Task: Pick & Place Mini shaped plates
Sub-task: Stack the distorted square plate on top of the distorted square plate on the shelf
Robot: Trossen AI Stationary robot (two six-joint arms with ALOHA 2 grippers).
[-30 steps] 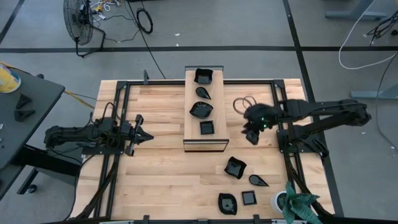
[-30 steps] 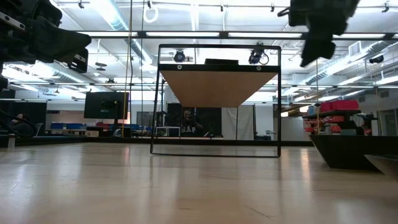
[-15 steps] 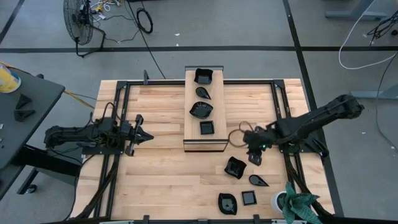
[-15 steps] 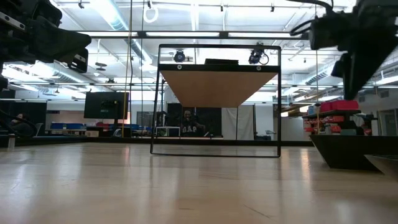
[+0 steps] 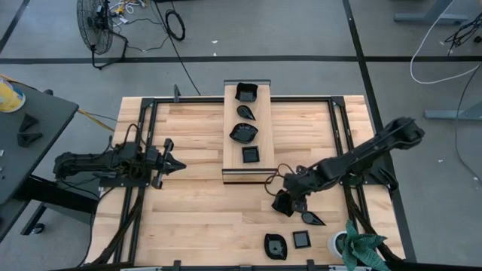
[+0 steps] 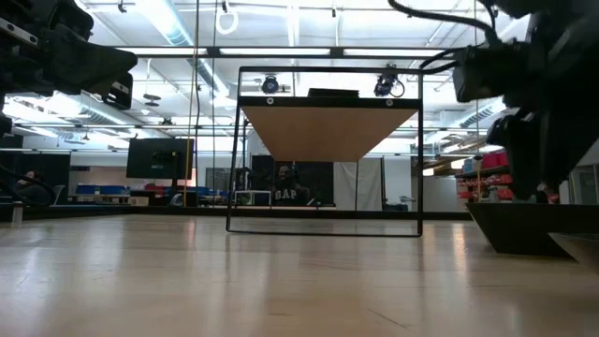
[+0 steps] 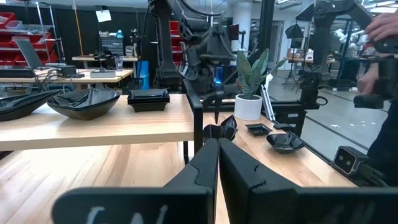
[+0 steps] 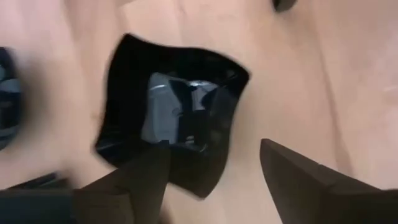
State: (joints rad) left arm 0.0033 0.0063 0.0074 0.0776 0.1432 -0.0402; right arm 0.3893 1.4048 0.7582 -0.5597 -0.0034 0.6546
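The right tool [image 8: 211, 177] hangs wide open over a wavy black plate [image 8: 171, 124] on the tabletop [image 5: 196, 218], near the wooden board [image 5: 249, 175]. Straddle one rim squarely before closing. The left tool [image 5: 172, 163] waits, pinched shut.

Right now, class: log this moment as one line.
right gripper open over wavy plate | left gripper shut, parked | four plates on board

**Right wrist: tool over wavy plate**

Right tool [image 8: 214, 177] open, fingers [image 8: 311, 186] spread on either side of the right rim of a glossy black wavy-edged plate [image 8: 171, 121] lying on the light wooden worktop [image 8: 298, 81]. Another dark plate [image 8: 7, 99] shows partly at the edge.
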